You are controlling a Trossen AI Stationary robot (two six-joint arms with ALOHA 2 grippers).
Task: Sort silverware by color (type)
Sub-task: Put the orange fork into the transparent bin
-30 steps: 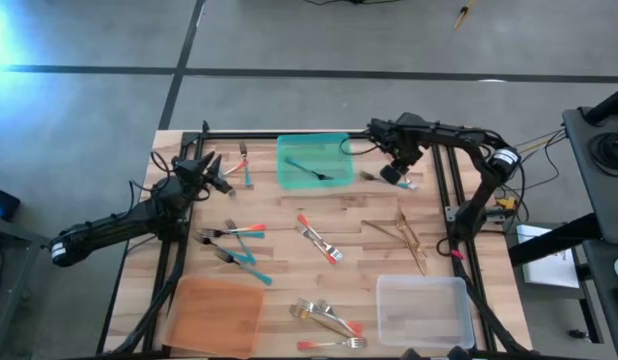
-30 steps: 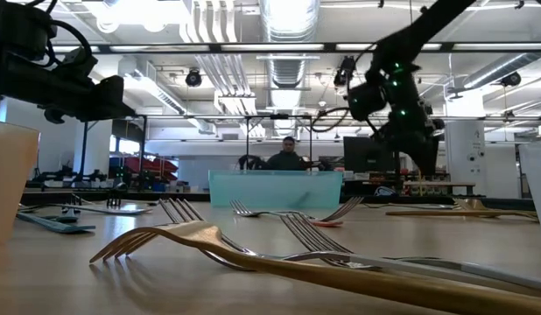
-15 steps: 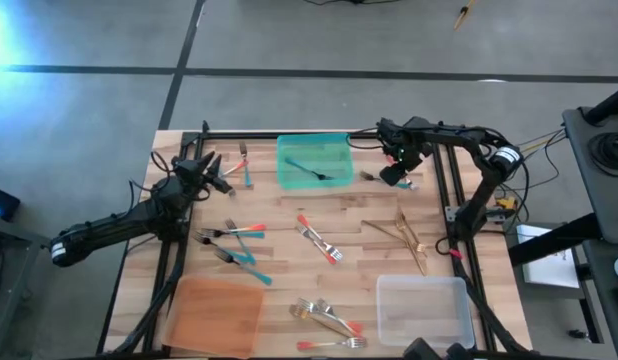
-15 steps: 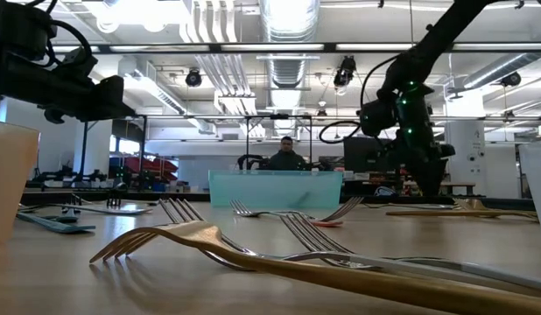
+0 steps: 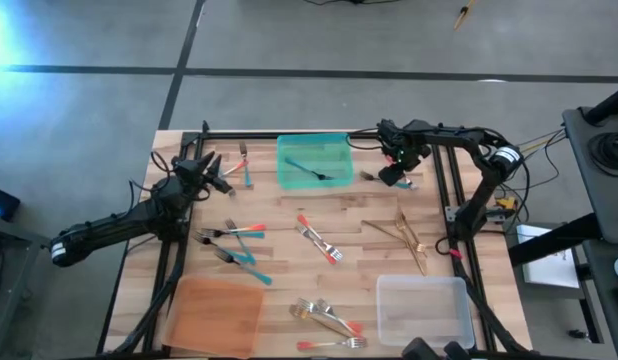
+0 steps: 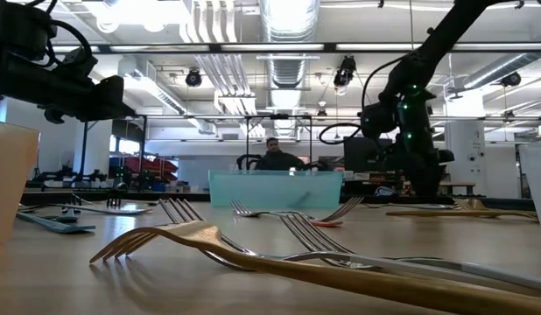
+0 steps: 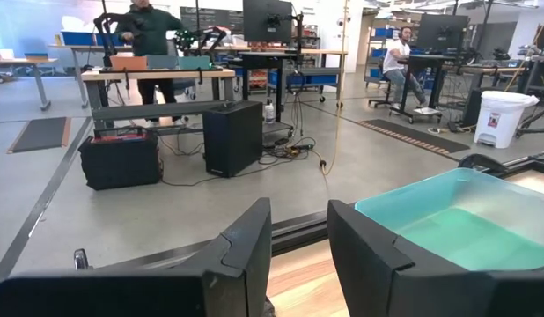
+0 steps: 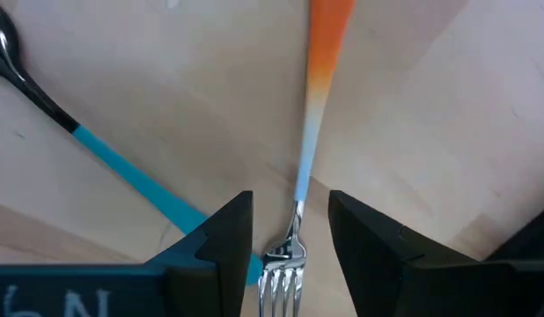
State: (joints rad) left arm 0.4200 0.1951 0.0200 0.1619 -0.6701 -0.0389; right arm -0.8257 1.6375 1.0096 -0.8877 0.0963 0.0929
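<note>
- The right claw [image 5: 393, 178] is low over the far right part of the table [image 5: 349, 215], just right of the teal tray [image 5: 314, 160]; its fingers [image 8: 228, 233] stand apart with nothing clamped.
- Straight between those fingers lies a fork [image 8: 300, 211], tines nearest the claw and its orange handle pointing away; the fingers sit on either side of the fork's neck, and I cannot tell whether they touch it.
- Just beside that fork, off to one finger's side, a teal-handled piece [image 8: 122, 167] with a dark tip lies slanted on the wood.
- Inside the teal tray rests one dark fork [image 5: 311, 170].
- The left claw [image 5: 217, 175] waits above the far left of the table, fingers [image 7: 246, 255] a little apart and holding nothing.
- Nearer the front from the right claw lie gold forks [image 5: 404, 235]; more red- and teal-handled forks [image 5: 234, 235] are scattered mid-table; an orange tray [image 5: 217, 312] and a clear tray [image 5: 424, 310] sit at the near edge.
</note>
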